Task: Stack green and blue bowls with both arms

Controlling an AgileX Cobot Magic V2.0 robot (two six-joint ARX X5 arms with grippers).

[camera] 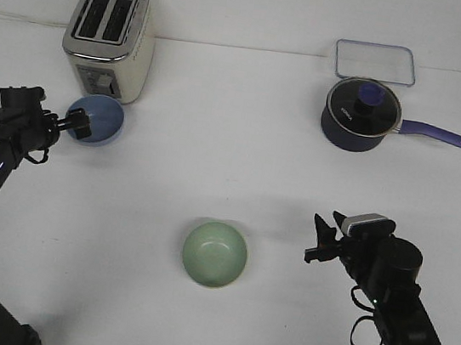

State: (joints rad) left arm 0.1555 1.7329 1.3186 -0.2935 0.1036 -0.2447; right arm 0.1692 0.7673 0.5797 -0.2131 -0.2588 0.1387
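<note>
White table (215, 162) under green bowl (215, 254); left pincer (77, 123) open over blue bowl (101, 118), right pincer (319, 241) open, empty.

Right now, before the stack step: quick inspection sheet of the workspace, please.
Surface: white table, no spills seen.
Job's things: blue bowl upright, rim under the left gripper, in front of the toaster; green bowl upright, front centre, untouched.
Clutter: toaster back left; lidded navy saucepan back right; clear rectangular tray behind it.
Grippers: left open over the blue bowl's rim; right gripper apart from the green bowl, jaw state unclear.
Cables: thin loops along both arms, none on the bowls.
Surroundings: nothing seen.
</note>
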